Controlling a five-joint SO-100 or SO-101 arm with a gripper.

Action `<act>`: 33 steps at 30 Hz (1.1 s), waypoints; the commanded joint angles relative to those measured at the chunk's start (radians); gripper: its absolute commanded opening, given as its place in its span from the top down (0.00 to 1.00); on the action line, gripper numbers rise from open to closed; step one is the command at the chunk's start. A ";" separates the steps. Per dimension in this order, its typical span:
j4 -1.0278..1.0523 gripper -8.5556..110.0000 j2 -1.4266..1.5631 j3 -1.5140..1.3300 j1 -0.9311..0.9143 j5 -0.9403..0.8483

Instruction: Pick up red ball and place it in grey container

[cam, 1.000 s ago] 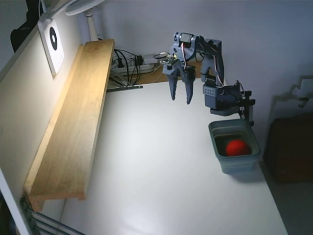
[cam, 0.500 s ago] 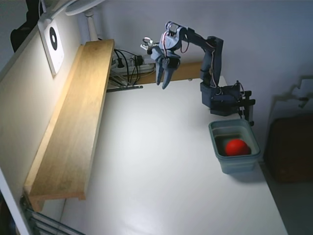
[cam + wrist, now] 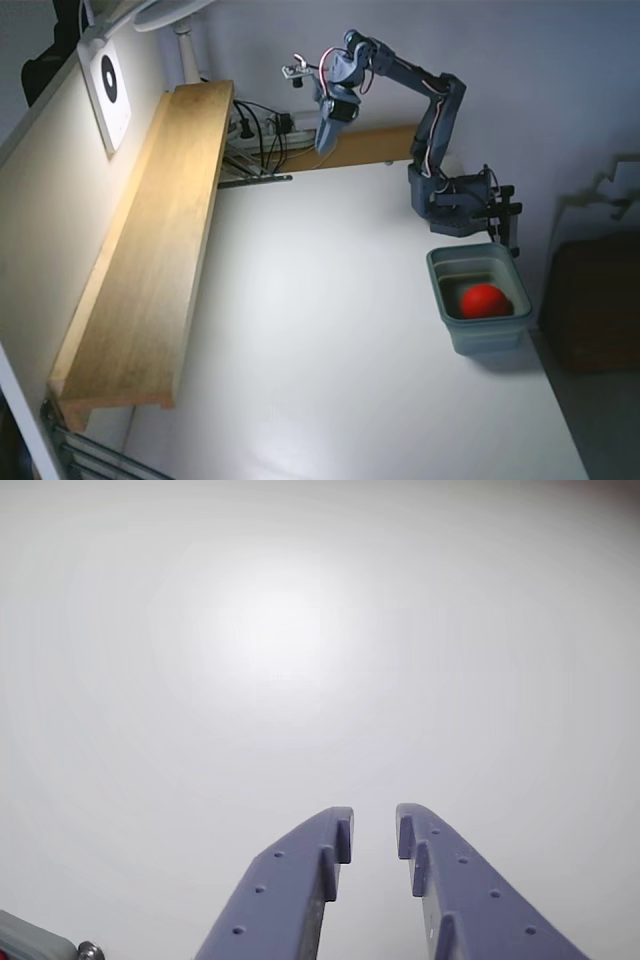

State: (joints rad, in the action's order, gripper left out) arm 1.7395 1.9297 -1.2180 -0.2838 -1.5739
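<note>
The red ball point(image 3: 485, 300) lies inside the grey container point(image 3: 452, 318), which stands at the right side of the white table in the fixed view. My gripper point(image 3: 323, 143) hangs high above the back of the table, far to the left of the tub, pointing down. In the wrist view my gripper point(image 3: 375, 832) enters from the bottom edge with its two blue fingers a small gap apart and nothing between them. Bare white table shows below it. A sliver of the ball and a corner of the tub are at the bottom left of the wrist view.
A long wooden shelf point(image 3: 150, 260) runs along the left of the table in the fixed view. Cables and a power strip point(image 3: 262, 130) lie at the back. The arm's base point(image 3: 455, 205) is clamped just behind the tub.
</note>
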 commanded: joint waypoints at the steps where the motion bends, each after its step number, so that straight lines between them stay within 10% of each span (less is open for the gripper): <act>1: 0.006 0.92 0.067 -0.026 -0.076 0.003; 33: 0.006 0.95 0.151 -0.104 -0.240 0.003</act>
